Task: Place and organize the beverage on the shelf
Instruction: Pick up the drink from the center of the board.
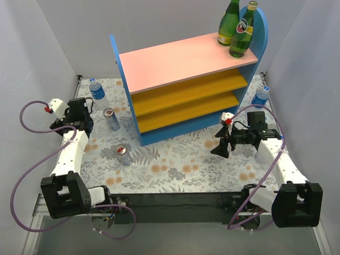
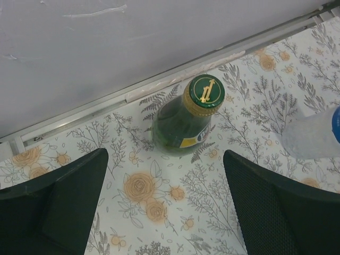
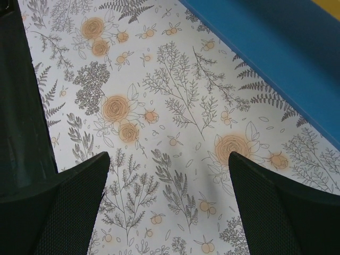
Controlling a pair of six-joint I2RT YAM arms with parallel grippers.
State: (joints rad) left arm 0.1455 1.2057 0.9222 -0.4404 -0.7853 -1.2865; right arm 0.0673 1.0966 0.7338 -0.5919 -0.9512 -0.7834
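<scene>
One green bottle (image 2: 183,125) stands upright just ahead of the spread, empty left tool (image 2: 164,158), slightly right of centre: shift right, advance, close on its body, clearing the plastic bottle (image 2: 313,135) alongside.

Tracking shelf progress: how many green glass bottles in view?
3 green bottles: two on the pink top board, right end; one on the table by the wall, only in the left wrist view.
</scene>
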